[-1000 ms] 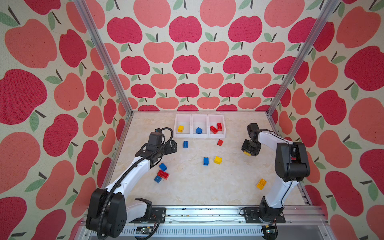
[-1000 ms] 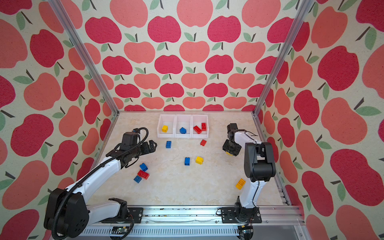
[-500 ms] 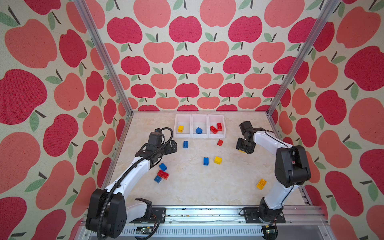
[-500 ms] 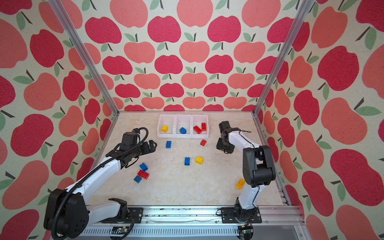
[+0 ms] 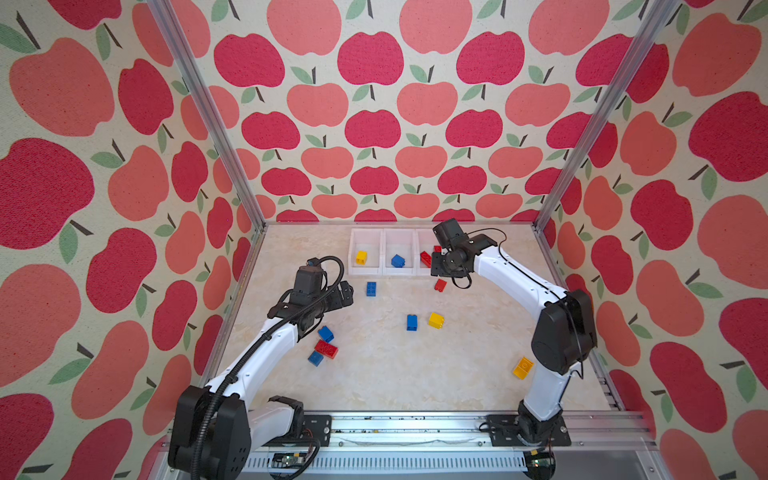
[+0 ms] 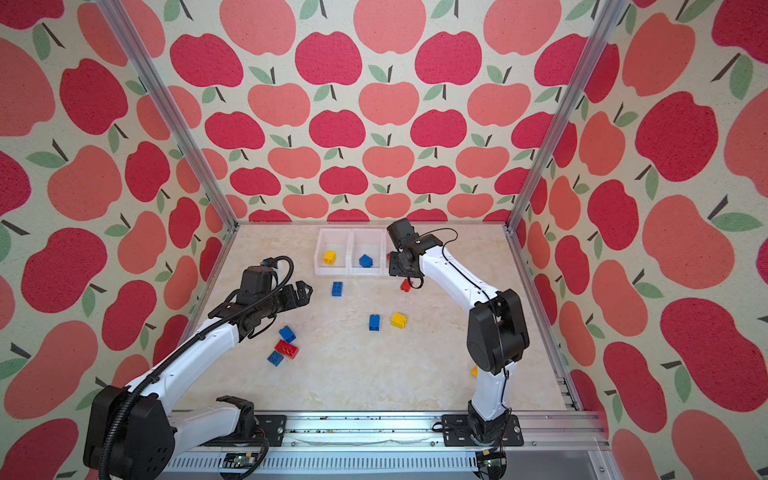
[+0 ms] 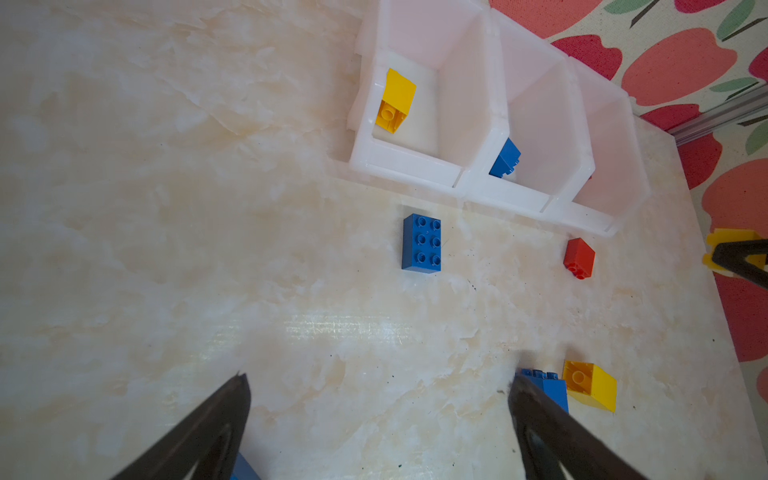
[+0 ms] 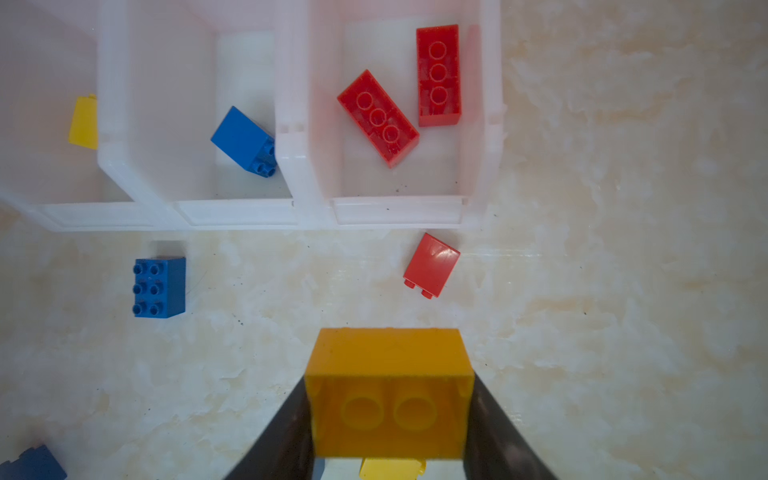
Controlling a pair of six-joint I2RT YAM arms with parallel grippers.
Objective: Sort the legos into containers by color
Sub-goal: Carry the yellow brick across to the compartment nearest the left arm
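"Across the marble tabletop (image 5: 395,386) your legos (image 5: 412,322) lie scattered, so the white containers (image 5: 365,272) stand joined in a row at the back, where either arm can reach. Yellow goes at the left end, blue in the middle, red at the right."

"Your right gripper (image 8: 390,382) is clamped on an oblong yellow brick (image 8: 386,357), one finger on each end, hollow underside toward the wrist camera. That hold should keep it from twisting. Your left gripper (image 7: 378,377) hangs spread wide and empty above the table."

"You're holding that brick by the front of the red bin, so I'd judge it needs carrying along the row to the far end, where a smaller yellow brick (image 5: 360,257) lies."

"Left looks lined up for the blue six-stud brick (image 7: 421,243) – and a small red brick (image 8: 430,266) lies tipped just before the red bin."
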